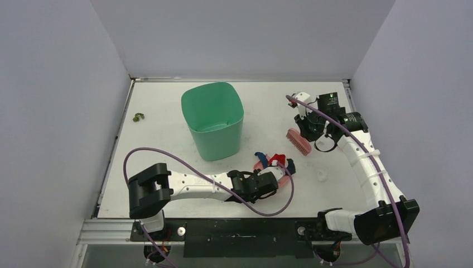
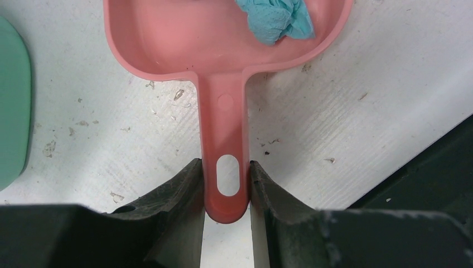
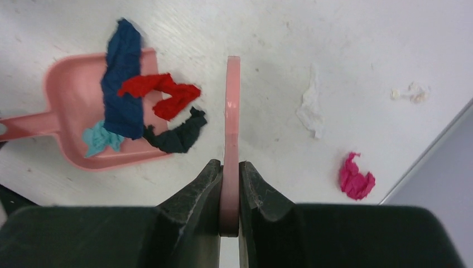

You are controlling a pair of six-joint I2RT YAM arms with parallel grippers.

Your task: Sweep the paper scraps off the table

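Pink plastic marks both tools from above: the left gripper (image 1: 274, 180) pinches the handle of the dustpan (image 1: 285, 181) at the near middle of the table (image 1: 167, 139), with red and dark blue paper scraps (image 1: 274, 159) heaped at its mouth. The right gripper (image 1: 310, 129) clamps the brush (image 1: 299, 142) at the far right. A green bin (image 1: 215, 125) stands just far-left of the pan, and one olive scrap (image 1: 138, 116) lies by the far left edge. From the left wrist, both fingers (image 2: 178, 190) press the handle's end, and a teal wad (image 2: 276, 19) sits inside the pan. From the right wrist, the jaws squeeze the brush handle edge-on. A black wad (image 3: 178, 137) hangs at the pan's lip, and a magenta scrap (image 3: 356, 178) lies loose to the right. Sweeping looks midway; next the brush probably must nudge the lip pieces in, then fetch the strays.
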